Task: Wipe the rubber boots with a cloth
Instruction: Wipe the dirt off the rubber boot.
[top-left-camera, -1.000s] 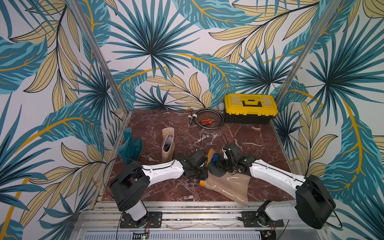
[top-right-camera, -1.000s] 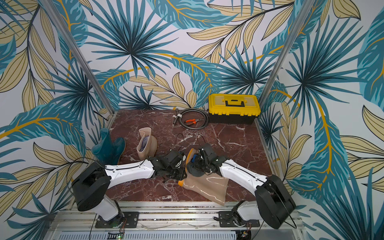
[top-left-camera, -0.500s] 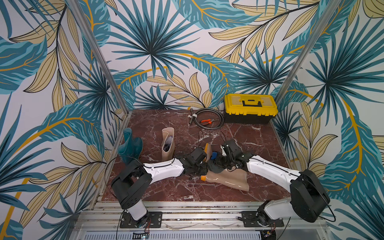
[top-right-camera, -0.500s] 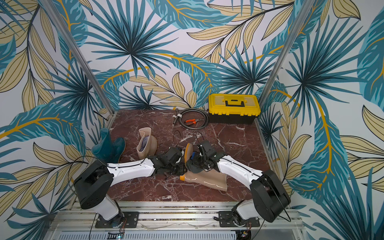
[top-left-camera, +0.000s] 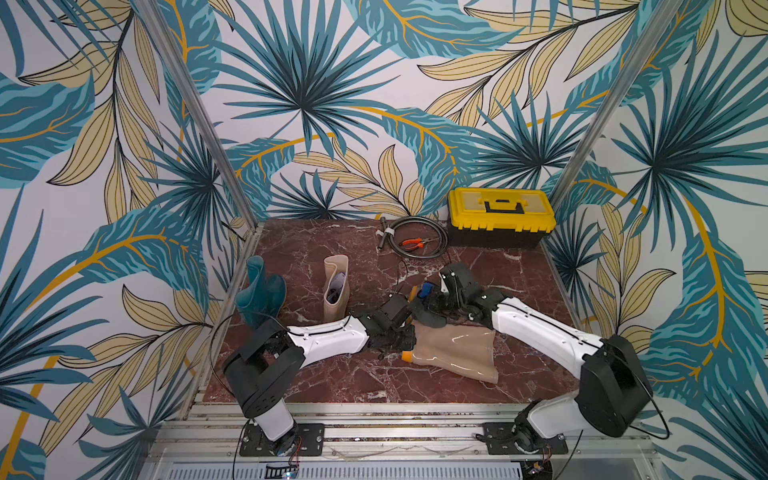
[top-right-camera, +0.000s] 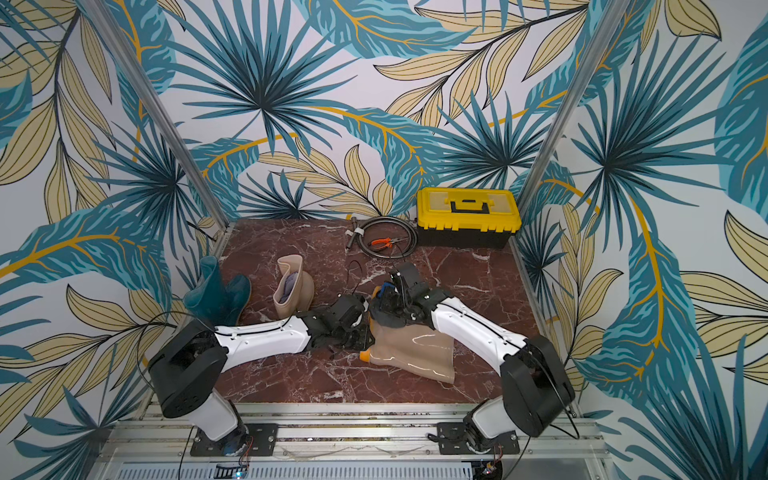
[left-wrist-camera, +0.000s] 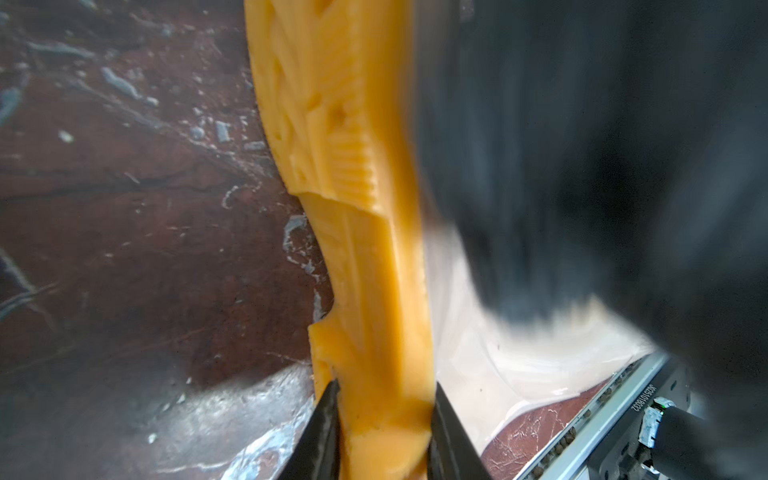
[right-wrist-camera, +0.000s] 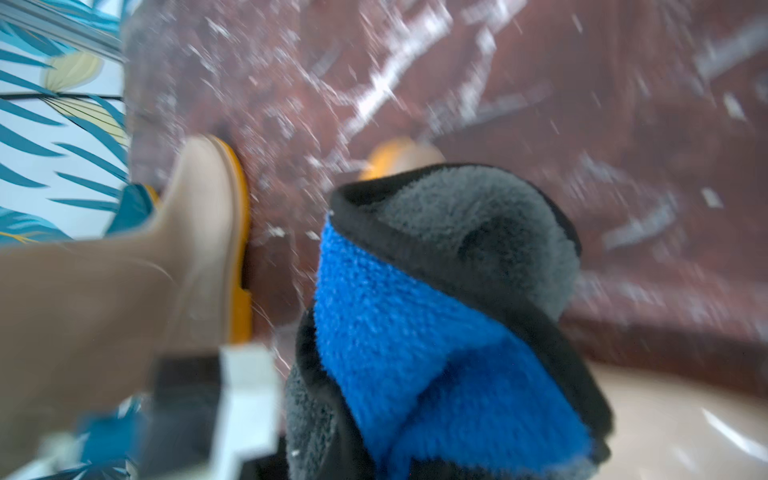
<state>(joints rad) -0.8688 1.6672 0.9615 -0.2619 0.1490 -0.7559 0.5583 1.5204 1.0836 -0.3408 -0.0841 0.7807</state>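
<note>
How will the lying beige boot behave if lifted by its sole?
Probably floppy: the lying beige boot has a flattened, creased shaft, so it would likely droop. Likely slippery under the cloth: glossy highlights. The orange sole looks thick and ridged where the left gripper clamps it, probably a stiffer hold.

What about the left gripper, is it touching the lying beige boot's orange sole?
Touching. The left wrist view shows the left gripper with its fingers pressed on both sides of the orange sole, no gap.

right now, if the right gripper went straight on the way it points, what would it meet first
Probably the lying tan boot, its foot just beyond the cloth that the right gripper holds; depth is unclear.
</note>
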